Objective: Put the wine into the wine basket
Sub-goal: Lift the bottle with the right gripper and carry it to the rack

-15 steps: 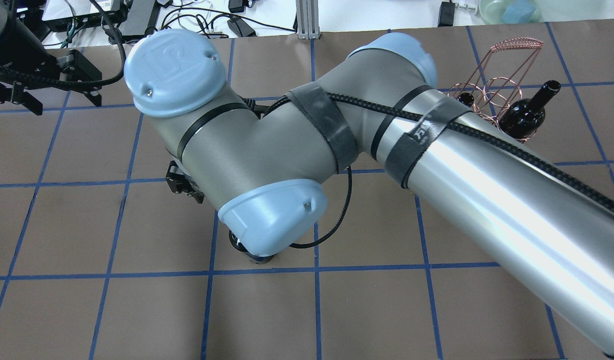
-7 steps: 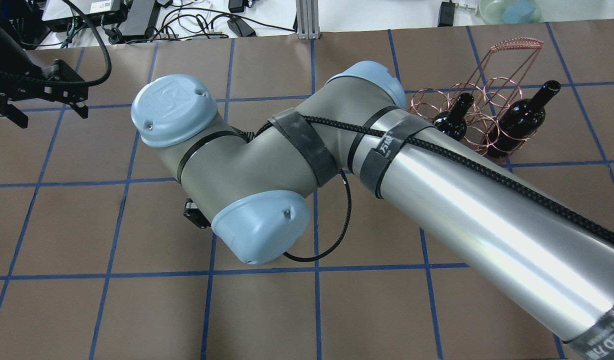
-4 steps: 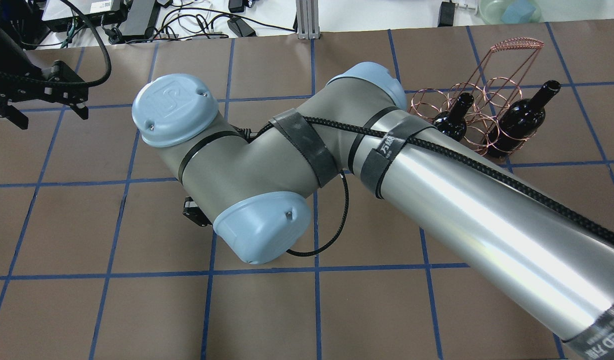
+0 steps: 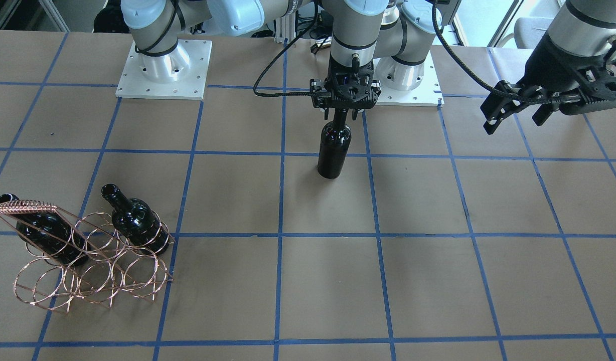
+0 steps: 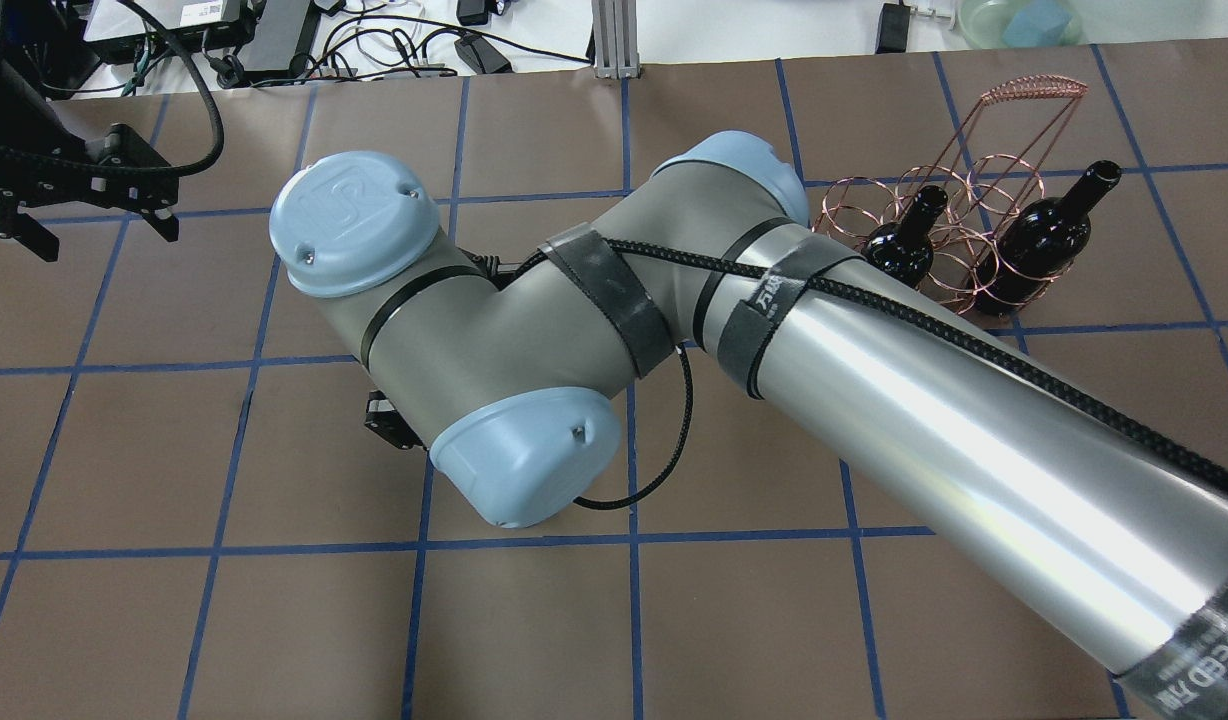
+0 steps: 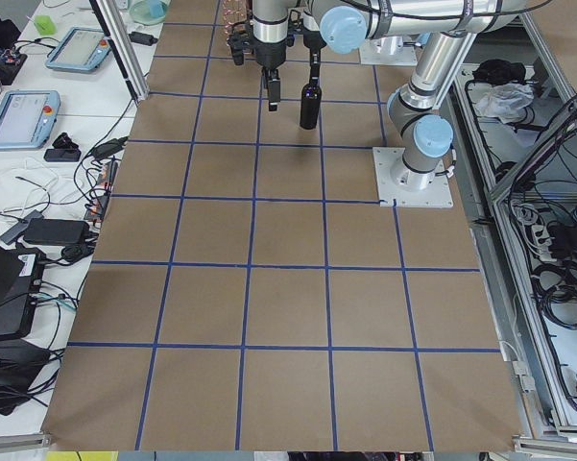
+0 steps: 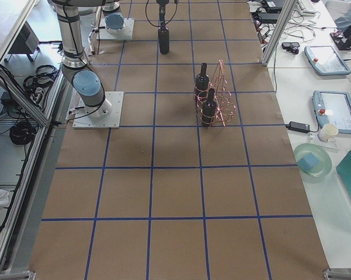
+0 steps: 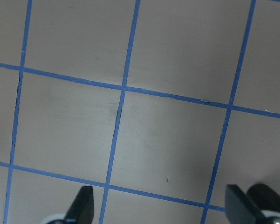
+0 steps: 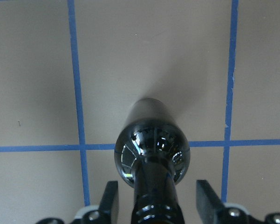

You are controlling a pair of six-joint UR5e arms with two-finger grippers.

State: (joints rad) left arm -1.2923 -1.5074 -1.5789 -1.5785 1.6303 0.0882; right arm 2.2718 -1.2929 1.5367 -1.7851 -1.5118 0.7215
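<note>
A near-black wine bottle [image 4: 332, 150] stands upright on the brown table near the robot's base; it also shows in the right wrist view [image 9: 151, 147]. My right gripper [image 4: 343, 114] hangs over it with its jaws on either side of the neck, open, with a gap on each side. One finger [image 9: 110, 201] shows left of the neck. The copper wire wine basket [image 4: 95, 278] stands far off and holds two look-alike bottles [image 4: 137, 220] [image 4: 42, 231]. In the overhead view the basket [image 5: 1014, 105] shows, and the standing bottle is hidden under my right arm. My left gripper [image 4: 513, 123] is open and empty.
The right arm's big forearm [image 5: 974, 440] covers the overhead view's middle. The left gripper [image 5: 99, 230] hovers over bare table at the far left. Cables and devices [image 5: 274, 30] lie beyond the table's far edge. Blue tape lines grid the table.
Since two seconds ago my right arm's wrist has moved down, uncovering the basket's second bottle. In the last second it has barely moved. The left gripper drifted slightly left.
</note>
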